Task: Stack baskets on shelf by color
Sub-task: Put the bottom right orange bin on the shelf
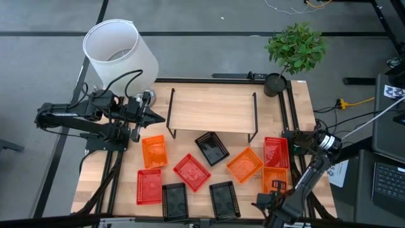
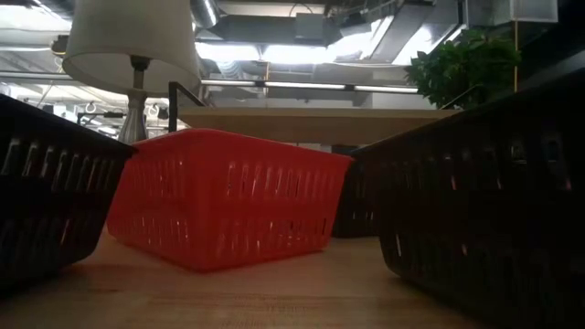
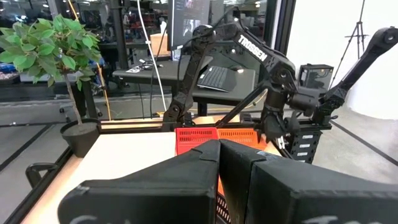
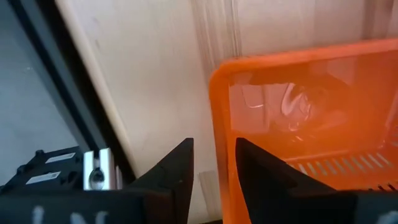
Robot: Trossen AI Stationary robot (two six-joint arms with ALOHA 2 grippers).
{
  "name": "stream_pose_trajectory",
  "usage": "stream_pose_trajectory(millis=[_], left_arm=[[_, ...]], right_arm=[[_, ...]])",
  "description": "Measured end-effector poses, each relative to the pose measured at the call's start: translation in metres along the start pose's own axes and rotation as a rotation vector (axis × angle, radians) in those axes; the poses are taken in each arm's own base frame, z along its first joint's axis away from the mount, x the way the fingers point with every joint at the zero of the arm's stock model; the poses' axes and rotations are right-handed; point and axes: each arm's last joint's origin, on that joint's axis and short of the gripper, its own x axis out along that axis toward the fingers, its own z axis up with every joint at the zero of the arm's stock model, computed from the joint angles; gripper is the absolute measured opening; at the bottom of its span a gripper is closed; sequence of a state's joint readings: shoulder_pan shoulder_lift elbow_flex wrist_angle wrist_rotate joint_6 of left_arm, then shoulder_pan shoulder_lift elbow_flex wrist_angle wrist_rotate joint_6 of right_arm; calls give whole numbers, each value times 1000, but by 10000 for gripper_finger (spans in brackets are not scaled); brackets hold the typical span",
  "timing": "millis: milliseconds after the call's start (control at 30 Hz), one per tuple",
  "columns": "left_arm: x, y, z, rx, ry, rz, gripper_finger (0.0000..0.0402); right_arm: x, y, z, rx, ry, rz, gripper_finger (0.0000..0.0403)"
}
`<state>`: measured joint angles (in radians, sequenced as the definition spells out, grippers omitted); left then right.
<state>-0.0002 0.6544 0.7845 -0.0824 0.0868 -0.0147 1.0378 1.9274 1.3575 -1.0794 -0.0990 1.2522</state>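
right pincer (image 4: 214, 163): straddles rim of orange basket (image 4: 311, 112) at worktop (image 1: 190, 196) right edge, apparently not yet clamped | left pincer (image 3: 219, 149): clenched, empty, left of shelf (image 1: 212, 109) | shelf bare

Grey floor (image 1: 209, 54); white lamp (image 1: 120, 50); potted plant (image 1: 296, 47).

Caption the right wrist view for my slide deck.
Right gripper straddles the rim of an orange basket on the table.

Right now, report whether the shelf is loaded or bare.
Bare: the shelf carries no baskets; all nine baskets lie on the table.
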Motion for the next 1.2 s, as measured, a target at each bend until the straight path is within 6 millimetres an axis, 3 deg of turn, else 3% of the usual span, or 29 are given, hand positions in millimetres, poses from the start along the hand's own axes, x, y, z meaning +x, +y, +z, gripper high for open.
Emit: stream_pose_trajectory(millis=[233,433,567,733,933,1067,1200], left_arm=[[0,0,0,0,0,0,0],[0,0,0,0,0,0,0],[0,0,0,0,0,0,0],[0,0,0,0,0,0,0],[0,0,0,0,0,0,0],[0,0,0,0,0,0,0],[0,0,0,-1,0,0,0]], right_arm=[[5,2,1,47,6,-11,110],[5,8,1,47,73,70,16],[-5,16,2,37,79,128,6],[-45,29,4,27,29,200,4],[-117,45,6,-7,-117,376,2],[-165,45,6,-79,-393,420,2],[-198,32,11,-188,-760,247,2]])
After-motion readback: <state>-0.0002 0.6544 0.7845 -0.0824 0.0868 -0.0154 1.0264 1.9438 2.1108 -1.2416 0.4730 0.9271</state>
